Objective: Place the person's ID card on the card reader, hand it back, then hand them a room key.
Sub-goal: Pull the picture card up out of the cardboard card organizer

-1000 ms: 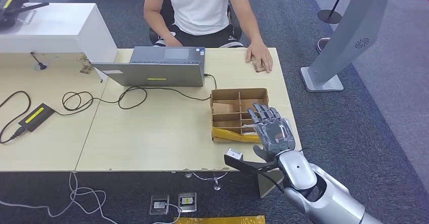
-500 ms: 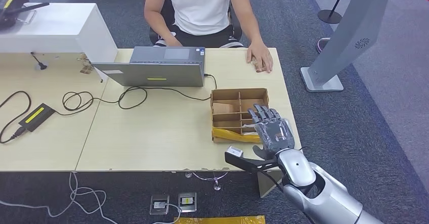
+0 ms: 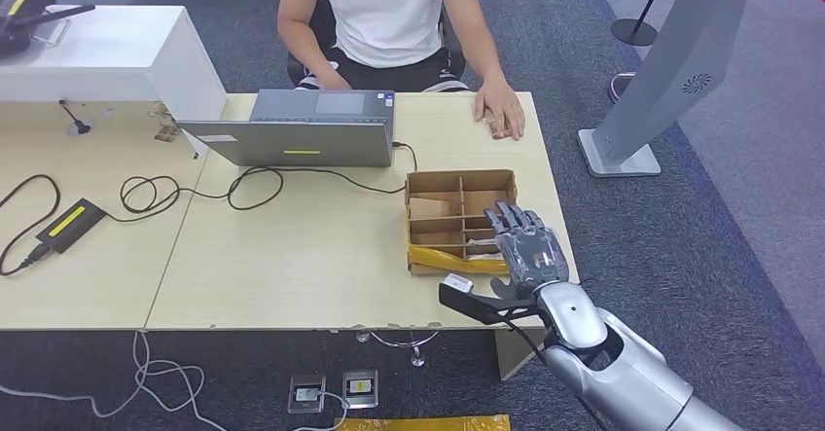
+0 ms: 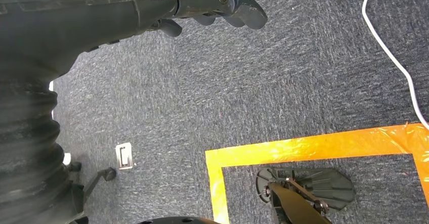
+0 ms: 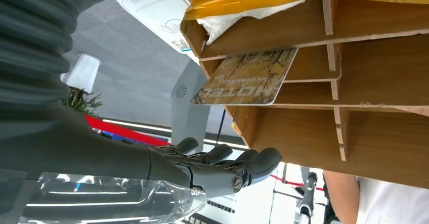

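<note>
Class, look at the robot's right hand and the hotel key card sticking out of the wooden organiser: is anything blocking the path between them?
Nothing visible does. The right hand hovers empty beside the wooden organiser, and the key card juts out of its slot with open space between.

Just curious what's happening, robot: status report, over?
Right hand open above the wooden box. Left hand empty. Key card sticking out of box, nothing blocking.

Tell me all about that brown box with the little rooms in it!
The wooden box looks like thin brown board, split by dividers into several open compartments. It sits flat on the pale table, near the right edge. Yellow tape covers its near side. A patterned card pokes out of one compartment. The right hand hovers over its near right corner, fingers spread.
</note>
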`<state>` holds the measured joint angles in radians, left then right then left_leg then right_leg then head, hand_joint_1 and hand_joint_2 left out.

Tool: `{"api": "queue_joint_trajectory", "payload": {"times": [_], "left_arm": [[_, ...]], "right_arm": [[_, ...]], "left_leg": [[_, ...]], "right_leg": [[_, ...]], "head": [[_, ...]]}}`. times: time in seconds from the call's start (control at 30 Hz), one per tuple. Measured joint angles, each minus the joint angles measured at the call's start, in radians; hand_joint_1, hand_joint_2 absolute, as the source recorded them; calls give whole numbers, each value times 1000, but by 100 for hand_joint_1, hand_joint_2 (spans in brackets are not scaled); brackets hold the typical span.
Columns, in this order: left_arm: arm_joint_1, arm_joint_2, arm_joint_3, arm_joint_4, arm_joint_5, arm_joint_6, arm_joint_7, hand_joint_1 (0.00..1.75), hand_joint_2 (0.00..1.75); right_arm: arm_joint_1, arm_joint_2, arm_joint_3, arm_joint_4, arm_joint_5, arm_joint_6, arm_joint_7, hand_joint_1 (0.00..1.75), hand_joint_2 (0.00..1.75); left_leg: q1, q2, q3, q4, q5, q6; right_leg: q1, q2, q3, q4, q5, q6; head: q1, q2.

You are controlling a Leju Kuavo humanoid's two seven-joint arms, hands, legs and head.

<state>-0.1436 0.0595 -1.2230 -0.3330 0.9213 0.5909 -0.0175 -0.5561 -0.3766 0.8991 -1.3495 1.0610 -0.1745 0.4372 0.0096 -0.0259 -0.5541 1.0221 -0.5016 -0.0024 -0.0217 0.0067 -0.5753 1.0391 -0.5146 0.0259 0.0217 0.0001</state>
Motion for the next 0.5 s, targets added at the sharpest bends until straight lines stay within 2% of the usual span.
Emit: {"api": "queue_joint_trajectory", "payload": {"times": [0.5], "left_arm": [[0, -1, 0, 0, -7, 0, 0, 0, 175]], "right_arm": [[-10, 19, 0, 61, -25, -55, -8, 0, 175]], "left_leg": [[0, 0, 0, 0, 0, 0]], "right_leg": [[0, 0, 0, 0, 0, 0]], "head": [[0, 0]]}}
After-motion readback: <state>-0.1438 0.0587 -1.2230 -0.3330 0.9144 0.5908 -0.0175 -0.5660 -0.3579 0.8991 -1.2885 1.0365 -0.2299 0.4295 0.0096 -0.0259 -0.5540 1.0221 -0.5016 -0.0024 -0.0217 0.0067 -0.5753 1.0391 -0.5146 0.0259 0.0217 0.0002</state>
